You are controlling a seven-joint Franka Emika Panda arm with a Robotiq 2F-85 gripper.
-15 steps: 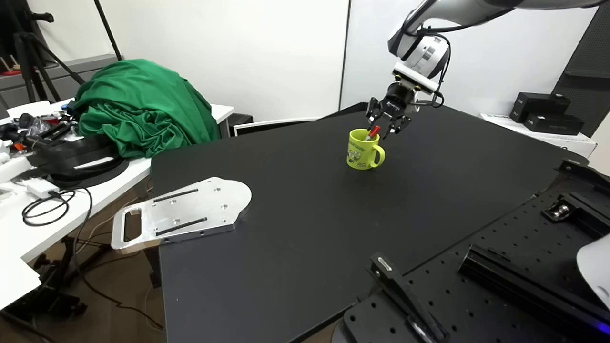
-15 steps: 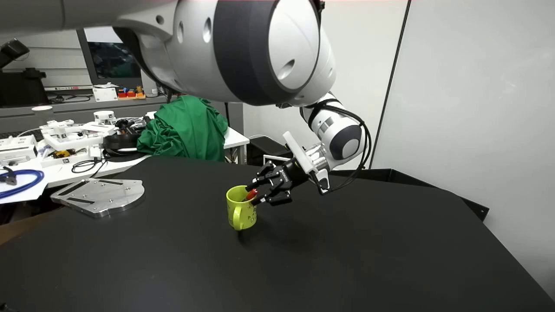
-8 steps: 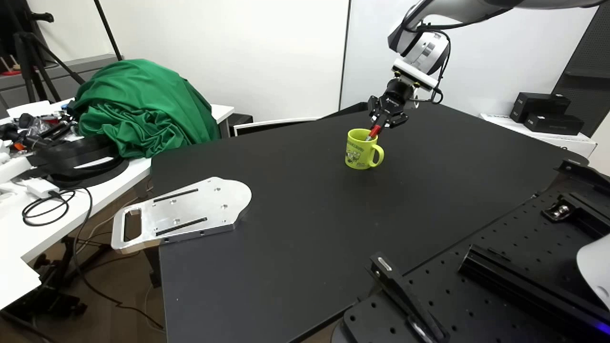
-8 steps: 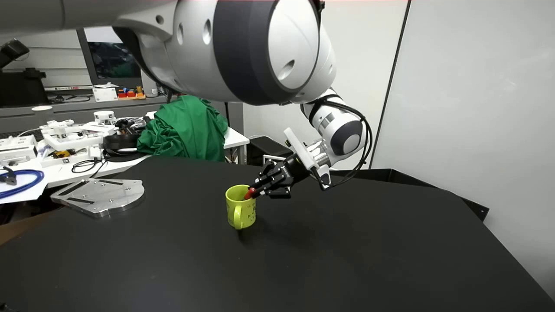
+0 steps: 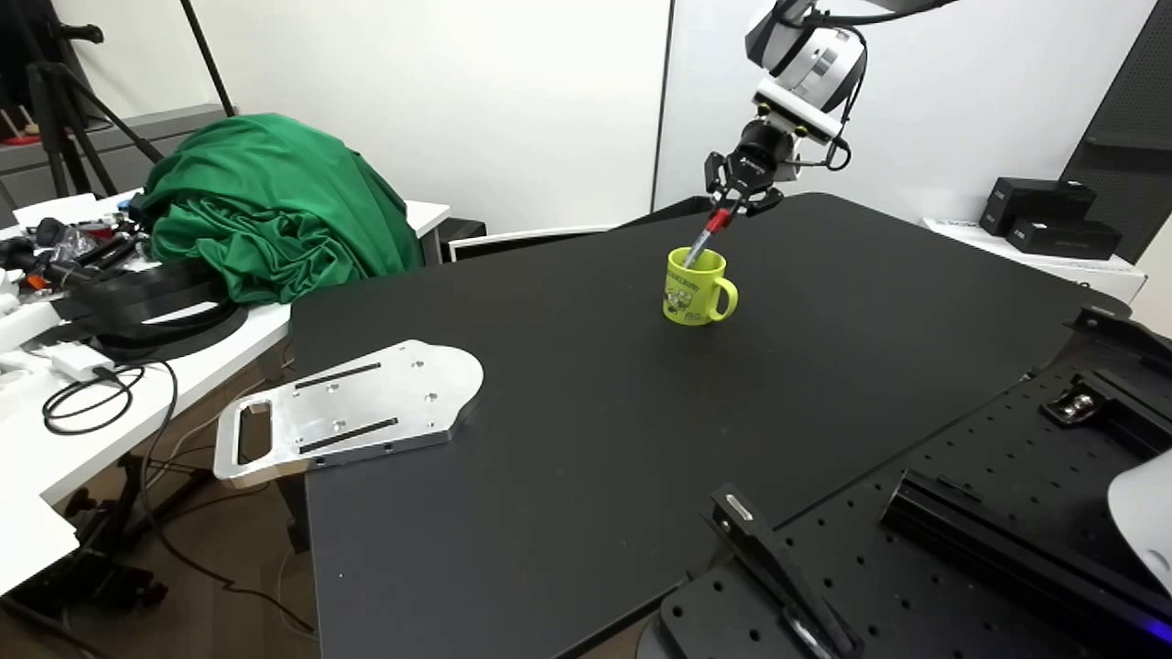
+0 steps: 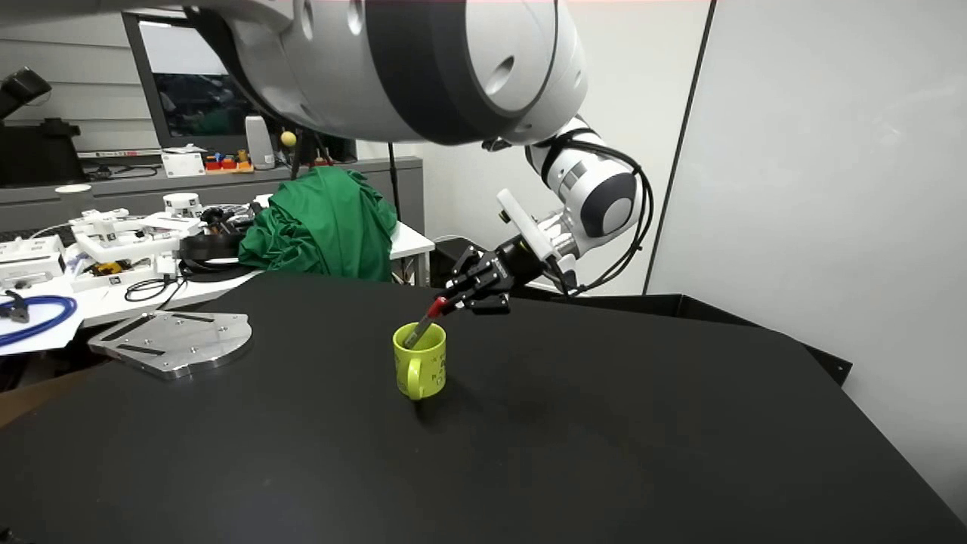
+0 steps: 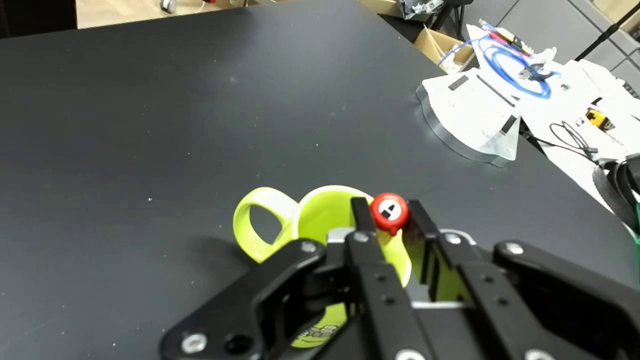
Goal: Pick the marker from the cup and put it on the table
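Note:
The marker has a red cap [image 5: 719, 220] and a greyish body [image 5: 698, 247]; it also shows in the other views [image 6: 436, 307] [image 7: 389, 212]. My gripper [image 5: 728, 210] is shut on the capped end, as the wrist view shows with a fingertip [image 7: 389, 206] on each side. It is above the cup in both exterior views [image 6: 449, 304]. The marker is tilted, with its lower end inside the yellow-green cup [image 5: 689, 297] and hidden by the cup wall. The cup [image 6: 420, 372] stands upright on the black table [image 5: 549, 513]; its handle [image 7: 242, 225] shows in the wrist view.
A silver metal plate [image 5: 366, 398] lies at the table's edge. Beyond it is a white cluttered desk [image 5: 183, 384] with a green cloth [image 5: 265, 201]. Black rails and a perforated base [image 5: 870, 567] border the table. Black boxes [image 5: 1062, 238] stand on a white surface.
My gripper was open around the red cap, then closed on it and rose. The marker came up with it, partly out of the cup. The cup shifted very slightly and stayed upright.

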